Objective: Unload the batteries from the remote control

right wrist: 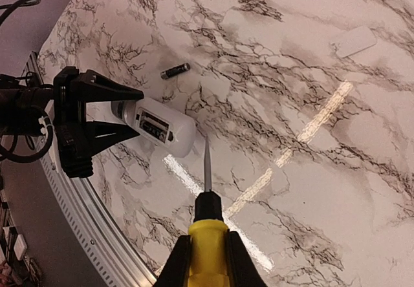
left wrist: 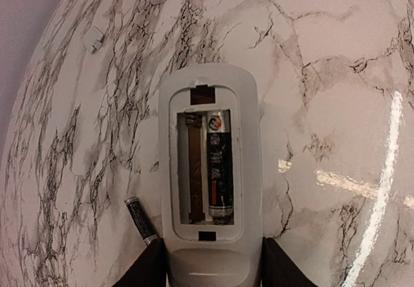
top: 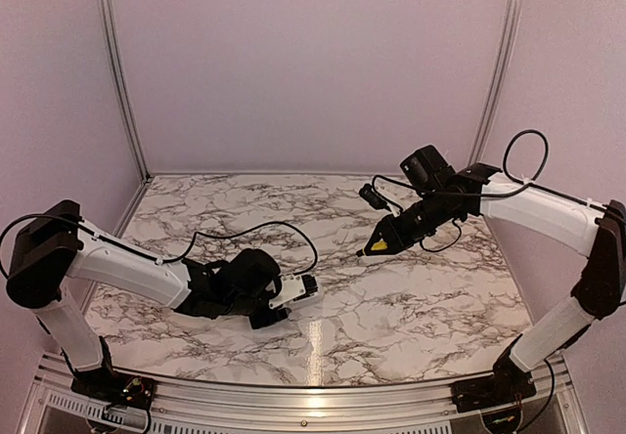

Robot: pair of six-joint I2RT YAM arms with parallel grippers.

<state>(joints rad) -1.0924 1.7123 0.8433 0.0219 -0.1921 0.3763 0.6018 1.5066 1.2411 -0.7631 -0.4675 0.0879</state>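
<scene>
From my station I count one remote (left wrist: 249, 170) and two batteries: one battery (left wrist: 218, 167) inside it and a second battery (left wrist: 140, 219) lying loose. I also count one screwdriver (right wrist: 207, 238), one small white flat piece (right wrist: 353, 41), and two arms, the left arm (top: 127, 268) and the right arm (top: 543, 204).

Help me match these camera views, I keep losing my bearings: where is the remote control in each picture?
Top external: remote control low, left of centre, at the left arm's tip.
Left wrist: remote control fills lower centre, battery bay open toward the camera.
Right wrist: remote control left of centre, just left of the screwdriver tip.
Shared landmark: the left gripper clamping the remote's end, in all three.
</scene>
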